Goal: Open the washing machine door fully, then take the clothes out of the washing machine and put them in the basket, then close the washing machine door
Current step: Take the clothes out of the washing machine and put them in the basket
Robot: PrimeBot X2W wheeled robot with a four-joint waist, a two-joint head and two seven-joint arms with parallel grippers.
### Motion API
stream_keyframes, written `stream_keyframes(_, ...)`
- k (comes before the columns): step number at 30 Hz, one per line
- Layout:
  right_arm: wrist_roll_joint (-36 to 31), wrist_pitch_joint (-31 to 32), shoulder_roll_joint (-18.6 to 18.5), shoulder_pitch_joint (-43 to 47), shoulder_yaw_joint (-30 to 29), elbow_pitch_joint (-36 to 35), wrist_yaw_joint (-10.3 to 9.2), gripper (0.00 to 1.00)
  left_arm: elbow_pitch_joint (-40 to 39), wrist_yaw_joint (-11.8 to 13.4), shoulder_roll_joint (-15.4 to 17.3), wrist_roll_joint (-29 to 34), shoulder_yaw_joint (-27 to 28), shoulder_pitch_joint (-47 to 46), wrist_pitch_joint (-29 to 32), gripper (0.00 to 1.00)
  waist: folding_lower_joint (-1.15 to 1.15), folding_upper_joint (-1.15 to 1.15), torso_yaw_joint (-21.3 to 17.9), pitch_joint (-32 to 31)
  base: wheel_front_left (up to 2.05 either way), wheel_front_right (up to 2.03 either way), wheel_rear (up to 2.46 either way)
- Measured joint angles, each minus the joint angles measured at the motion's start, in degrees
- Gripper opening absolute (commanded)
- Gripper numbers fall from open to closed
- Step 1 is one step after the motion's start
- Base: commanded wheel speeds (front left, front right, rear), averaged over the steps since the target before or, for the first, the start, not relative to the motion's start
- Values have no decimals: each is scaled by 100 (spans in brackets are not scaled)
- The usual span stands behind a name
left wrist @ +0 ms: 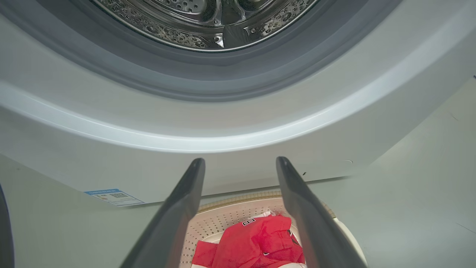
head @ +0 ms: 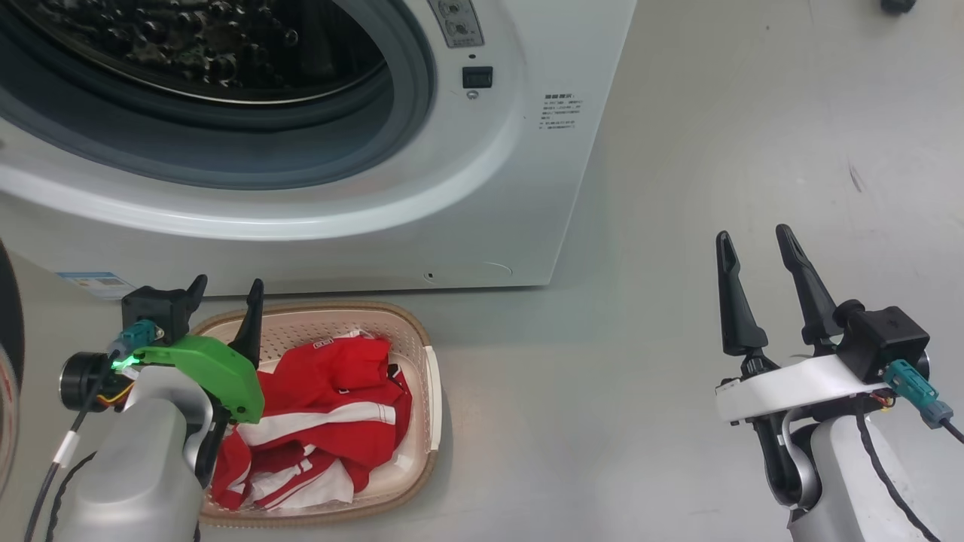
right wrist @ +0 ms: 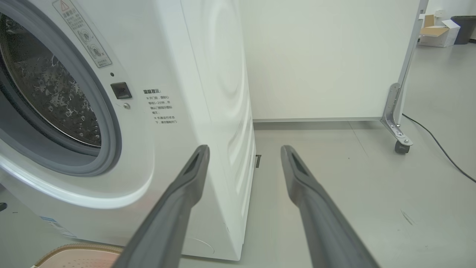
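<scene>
Clothes [head: 324,406] lie in basket [head: 339,309] before washing machine [head: 452,226]; drum looks empty. We note washing machine door [head: 7,316] left of left tool [head: 228,282], the nearer arm. Right tool [head: 753,232] likewise released, empty.

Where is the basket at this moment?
In the head view the basket sits on the floor at lower left, just before the washing machine, under the open left gripper, holding the red clothes.

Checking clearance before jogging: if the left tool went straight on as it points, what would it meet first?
Probably the white front of the washing machine, just below its round opening; the open left tool aims there, though depth is unclear.
</scene>
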Motion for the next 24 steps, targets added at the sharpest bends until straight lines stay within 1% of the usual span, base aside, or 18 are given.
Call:
stream_keyframes(4, 29, 1, 0, 102, -56, 19, 41, 100, -233, -1, -55, 0, 7, 84, -1, 100, 0, 0, 156, -247, 0, 0, 0)
stream_keyframes(11, 40, 1, -2, 365, -126, 48, 58, 100, -983, -2, -126, -1, 190, 378, -10, 100, 0, 0, 415, -662, 0, 0, 0)
stream_keyframes(19, 83, 0, 2, 605, -172, 53, 86, 100, -1648, 7, -134, -1, 488, 905, -14, 100, 0, 0, 657, -1064, 0, 0, 0)
stream_keyframes(24, 87, 1, 9, 760, -169, 51, 93, 100, -1969, 19, -131, 12, 569, 1274, -15, 100, 0, 0, 762, -1257, 0, 0, 0)
